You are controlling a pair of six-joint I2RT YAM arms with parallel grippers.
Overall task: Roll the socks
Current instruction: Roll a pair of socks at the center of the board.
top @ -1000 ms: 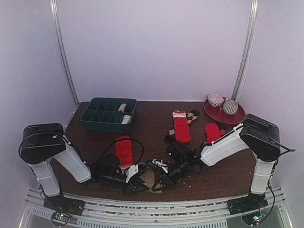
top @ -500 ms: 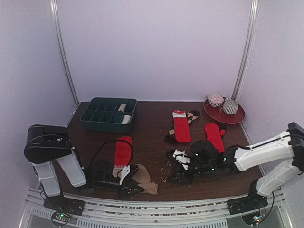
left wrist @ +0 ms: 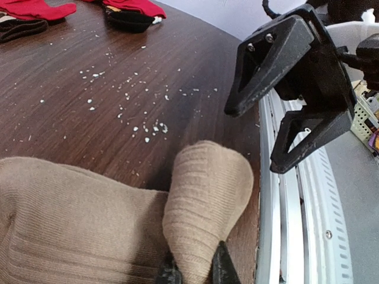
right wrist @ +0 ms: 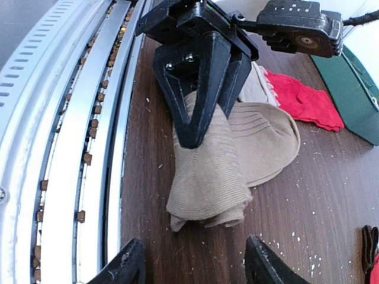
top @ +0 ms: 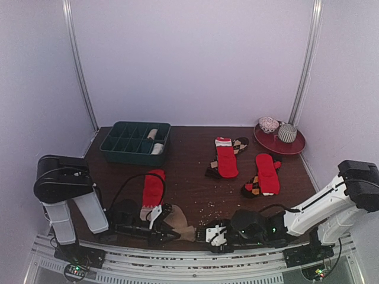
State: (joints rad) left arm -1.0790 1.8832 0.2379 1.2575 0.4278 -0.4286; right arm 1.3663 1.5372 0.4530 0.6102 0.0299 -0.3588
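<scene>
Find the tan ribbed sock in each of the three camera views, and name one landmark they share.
Top external: tan ribbed fabric sock at the near edge of the dark wooden table, just left of centre.
Left wrist: sock fills the lower left, its folded end at bottom centre.
Right wrist: sock bunched at centre.
Shared landmark: the black left hand pinching the sock.

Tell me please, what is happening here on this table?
The left gripper is shut on a folded end of the tan sock at the near edge of the table. The right gripper is open and faces the sock without touching it. The sock is not yet rolled up. Red socks lie flat farther back.
</scene>
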